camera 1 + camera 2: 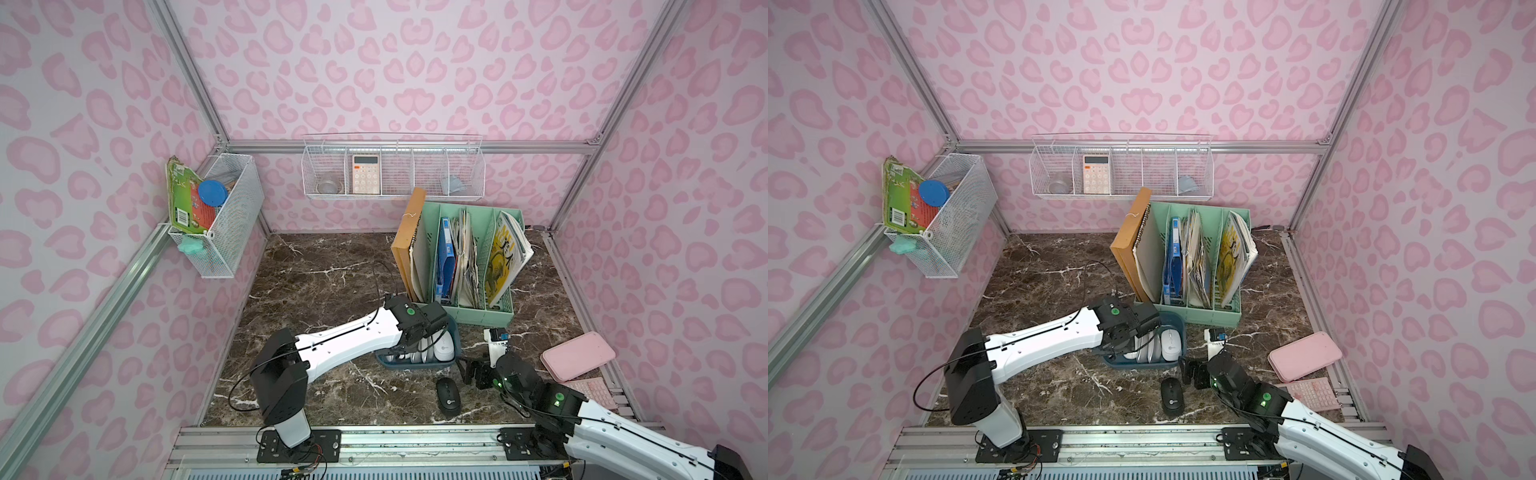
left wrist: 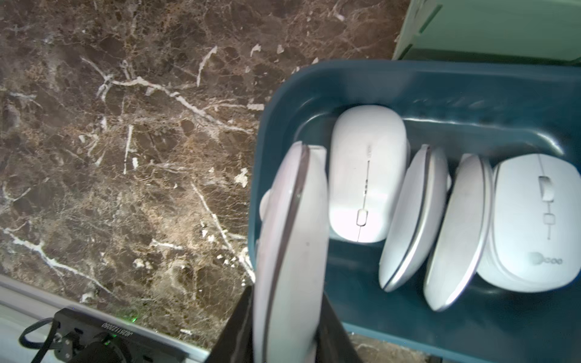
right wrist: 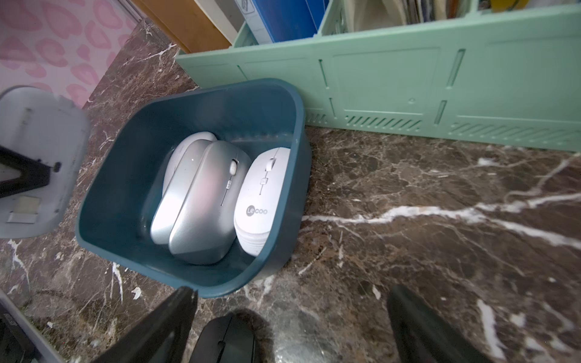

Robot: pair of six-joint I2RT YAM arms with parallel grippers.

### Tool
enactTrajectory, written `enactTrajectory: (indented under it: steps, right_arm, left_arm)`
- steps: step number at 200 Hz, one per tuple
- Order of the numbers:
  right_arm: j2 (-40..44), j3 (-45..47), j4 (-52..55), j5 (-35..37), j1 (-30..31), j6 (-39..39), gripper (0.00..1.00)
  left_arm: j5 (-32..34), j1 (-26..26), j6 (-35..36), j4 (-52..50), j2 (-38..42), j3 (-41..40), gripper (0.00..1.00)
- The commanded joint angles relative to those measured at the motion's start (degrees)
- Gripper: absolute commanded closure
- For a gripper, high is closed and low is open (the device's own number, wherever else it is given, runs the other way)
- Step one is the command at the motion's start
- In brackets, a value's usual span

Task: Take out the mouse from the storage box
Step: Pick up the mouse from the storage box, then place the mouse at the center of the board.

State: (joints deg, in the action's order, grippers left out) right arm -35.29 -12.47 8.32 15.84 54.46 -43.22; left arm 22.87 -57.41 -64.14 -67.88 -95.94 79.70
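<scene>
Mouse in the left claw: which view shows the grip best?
Left wrist view: the held mouse stands on edge, clamped in the left claw, storage box behind it. Right wrist view shows only a grey piece at its frame edge; in both top views the left arm mostly hides it.

In both top views the black left wrist hides part of the shallow dark-teal plastic storage box. Picture edges cut off the blurred slim white mouse, left wrist view, and the matte black mouse, right wrist view.

L tool grips 1 white mouse at storage box rim.
</scene>
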Motion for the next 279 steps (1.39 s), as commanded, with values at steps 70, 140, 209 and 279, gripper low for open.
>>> enactTrajectory:
  steps: [70, 140, 209, 279]
  right_arm:
    - [-10.15, -5.46, -3.37, -0.18, 0.08, 1.56, 0.02]
    - [-15.59, -8.04, -3.44, -0.63, 0.61, 0.93, 0.00]
    - [-16.02, -7.75, -3.00, 0.06, 0.92, -0.02, 0.00]
    - [-16.92, -7.84, -3.13, 0.32, 0.93, 0.28, 0.00]
  left_arm:
    - [1.45, 0.12, -4.21, -9.43, 18.76, -15.47, 0.81]
    - [-3.51, 0.89, -1.32, -3.50, 15.46, -24.20, 0.81]
    - [-6.79, 1.06, 3.31, 5.24, 7.04, -26.51, 0.77]
    - [-9.57, 0.98, 4.41, 10.56, 2.22, -27.51, 0.76]
